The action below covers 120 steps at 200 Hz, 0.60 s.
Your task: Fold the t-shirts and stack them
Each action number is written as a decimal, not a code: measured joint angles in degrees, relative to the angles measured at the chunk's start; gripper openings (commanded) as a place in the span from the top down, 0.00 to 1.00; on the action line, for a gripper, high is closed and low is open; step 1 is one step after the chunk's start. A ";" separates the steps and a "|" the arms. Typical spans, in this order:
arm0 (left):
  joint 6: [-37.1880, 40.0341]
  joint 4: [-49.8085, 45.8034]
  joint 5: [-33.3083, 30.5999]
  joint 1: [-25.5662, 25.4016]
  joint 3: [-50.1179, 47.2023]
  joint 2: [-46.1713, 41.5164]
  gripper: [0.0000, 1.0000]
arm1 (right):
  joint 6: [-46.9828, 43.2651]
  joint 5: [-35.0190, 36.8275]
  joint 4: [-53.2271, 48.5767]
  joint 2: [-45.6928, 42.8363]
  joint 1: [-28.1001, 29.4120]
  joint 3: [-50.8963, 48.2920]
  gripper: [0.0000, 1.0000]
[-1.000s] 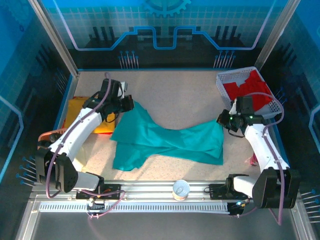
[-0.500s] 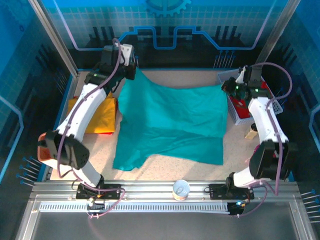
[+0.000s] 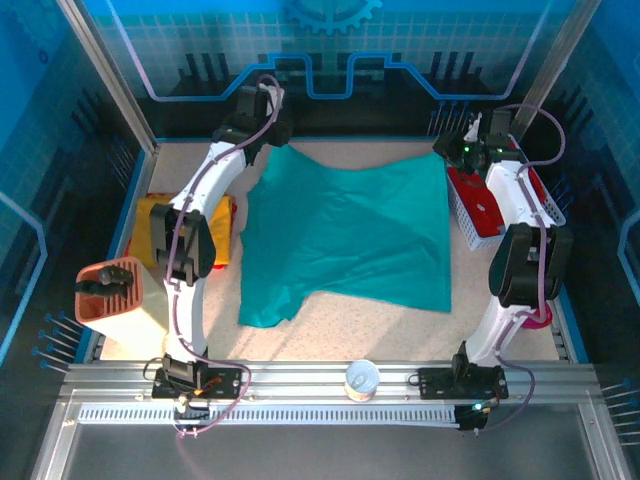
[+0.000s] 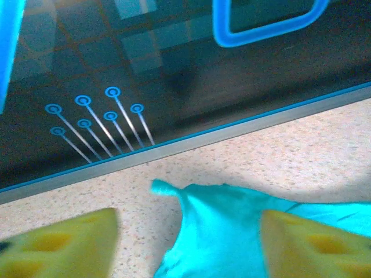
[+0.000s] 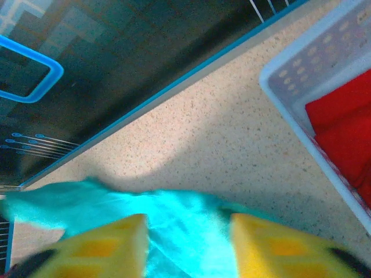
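A teal-green t-shirt [image 3: 345,235] lies spread across the middle of the table, its far edge near the back wall. My left gripper [image 3: 266,130] hangs over the shirt's far left corner. Its yellow pads [image 4: 58,243] stand wide apart, open, and the teal corner [image 4: 214,231] lies loose on the table between them. My right gripper [image 3: 456,152] is over the far right corner, also open, with teal cloth [image 5: 185,226] lying between its pads [image 5: 278,249]. A mustard-yellow t-shirt [image 3: 160,215] lies at the left. A red t-shirt [image 3: 482,215] sits in the basket.
The white mesh basket [image 3: 552,208] stands at the right edge, its corner [image 5: 313,75] close to my right gripper. An orange object [image 3: 105,290] sits at the near left. A small cup [image 3: 362,378] stands on the front rail. The dark back wall rises just beyond both grippers.
Both arms swung from mid-table to the back, drawing the teal shirt's far edge out until it lay flat. Both grippers, shut on the cloth before, have opened and let it go.
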 measured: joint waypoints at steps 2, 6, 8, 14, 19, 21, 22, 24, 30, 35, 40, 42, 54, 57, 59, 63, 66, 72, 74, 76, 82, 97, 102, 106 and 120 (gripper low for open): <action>0.00 -0.26 -0.42 0.00 0.52 0.35 0.01 | -0.07 0.02 -0.22 0.13 0.02 0.26 0.00; 0.00 -0.68 -1.16 0.00 1.31 0.85 0.01 | -0.33 0.00 -0.72 0.42 0.04 1.03 0.00; -0.04 -0.98 -1.62 0.00 1.77 1.18 0.01 | -0.39 0.00 -0.79 0.57 0.04 1.29 0.00; -0.42 -1.81 -2.78 0.02 2.95 1.84 0.01 | -0.70 -0.02 -1.42 1.03 0.07 2.29 0.00; -0.85 -2.54 -3.69 0.13 3.65 2.23 0.01 | -0.96 -0.04 -1.88 1.40 0.07 2.99 0.00; -1.11 -2.97 -4.04 0.20 3.82 2.29 0.01 | -1.27 -0.04 -2.03 1.49 0.07 3.15 0.00; -1.16 -3.06 -4.15 0.20 3.89 2.32 0.01 | -1.36 -0.04 -2.08 1.53 0.07 3.21 0.00; -1.33 -3.52 -4.46 0.24 4.04 2.36 0.01 | -1.31 -0.07 -2.19 1.64 0.07 3.37 0.00; -1.97 -4.57 -5.05 0.42 4.26 2.36 0.01 | -1.73 -0.22 -2.62 1.81 0.11 3.52 0.00; -2.78 -5.51 -5.40 0.59 4.44 2.36 0.01 | -1.92 -0.37 -3.23 1.88 0.11 3.52 0.00; -3.41 -6.34 -5.57 0.81 4.50 2.27 0.01 | -2.12 -0.52 -3.93 1.92 0.13 3.52 0.00; -3.91 -6.54 -5.64 0.90 4.50 2.23 0.01 | -2.16 -0.61 -4.26 1.92 0.17 3.52 0.00; -5.84 -8.50 -5.77 1.49 3.93 1.77 0.01 | -2.67 -0.66 -5.55 1.92 0.42 3.39 0.00; -6.32 -8.63 -5.86 1.62 3.23 1.44 0.01 | -2.80 -0.66 -5.66 1.86 0.50 3.28 0.00; -6.54 -8.83 -5.84 1.70 2.99 1.25 0.01 | -2.89 -0.63 -5.84 1.86 0.55 3.19 0.00; -7.41 -9.31 -5.81 1.90 1.81 0.61 0.01 | -3.06 -0.63 -5.88 1.62 0.79 2.84 0.00; -7.72 -9.73 -5.79 2.03 0.98 0.04 0.01 | -3.23 -0.57 -5.90 1.51 0.94 2.43 0.00; -9.01 -10.51 -5.46 2.32 -1.09 -1.27 0.01 | -3.48 -0.42 -5.99 0.85 1.40 1.22 0.00; -9.33 -10.93 -5.31 2.40 -1.81 -1.79 0.01 | -3.58 -0.37 -6.12 0.66 1.55 0.92 0.00; -9.86 -11.15 -5.18 2.47 -2.60 -2.36 0.01 | -3.72 -0.20 -6.25 0.26 1.84 0.39 0.00; -11.13 -12.00 -4.81 2.64 -4.87 -4.02 0.02 | -3.98 0.24 -6.78 -0.68 2.56 -1.09 0.00; -14.99 -13.62 -3.45 2.82 -11.72 -9.33 0.05 | -4.68 1.22 -8.20 -3.80 4.79 -5.27 0.00; -16.11 -14.03 -2.91 2.80 -14.23 -11.52 0.07 | -4.87 1.68 -8.68 -5.14 5.64 -6.78 0.00; -16.85 -14.38 -2.40 2.80 -16.61 -13.40 0.08 | -5.03 1.97 -9.03 -6.12 6.23 -7.91 0.00; -19.71 -15.08 -0.72 2.69 -24.39 -20.11 0.10 | -5.60 3.08 -10.12 -10.88 8.44 -12.87 0.00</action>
